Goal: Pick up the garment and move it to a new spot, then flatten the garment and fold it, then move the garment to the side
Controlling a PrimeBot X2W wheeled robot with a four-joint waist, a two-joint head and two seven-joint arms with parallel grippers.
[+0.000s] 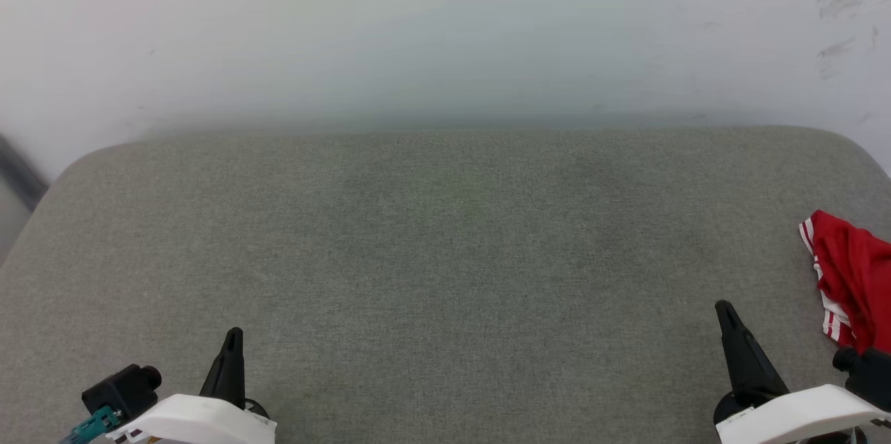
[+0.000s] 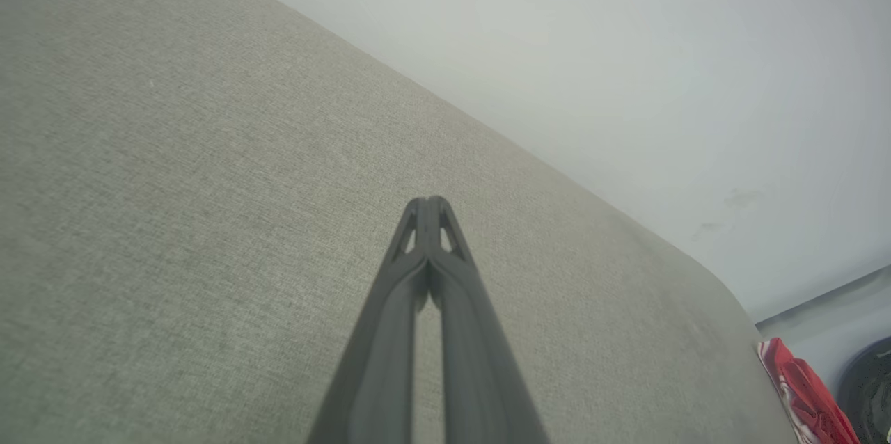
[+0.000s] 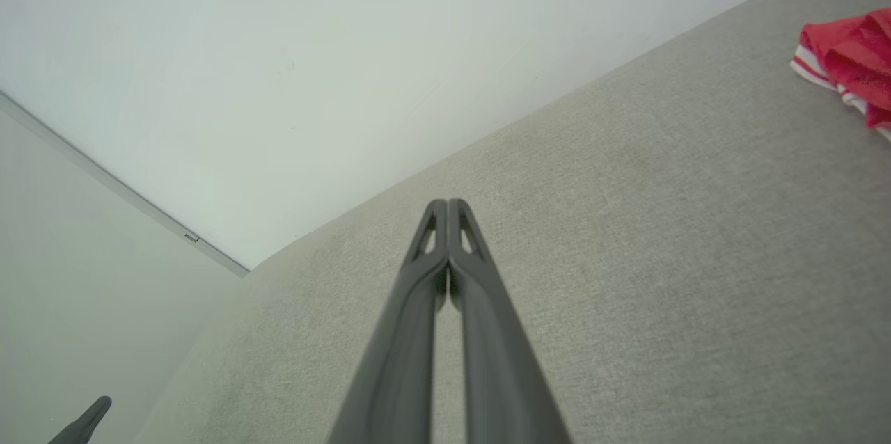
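Garment (image 1: 853,270) lies bunched at the right edge of the grey cushion (image 1: 445,242), cut off by the frame, so its long axis is hard to call. Its striped trim shows clearest in the head view. Left gripper (image 2: 429,204) and right gripper (image 3: 447,206) are both pinched closed, holding nothing, well apart from it.

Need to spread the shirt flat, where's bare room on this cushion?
Almost all of the grey cushion is bare, from its back edge by the wall down to the left end effector and right end effector. Only the right edge is crowded, where the bunched garment lies.
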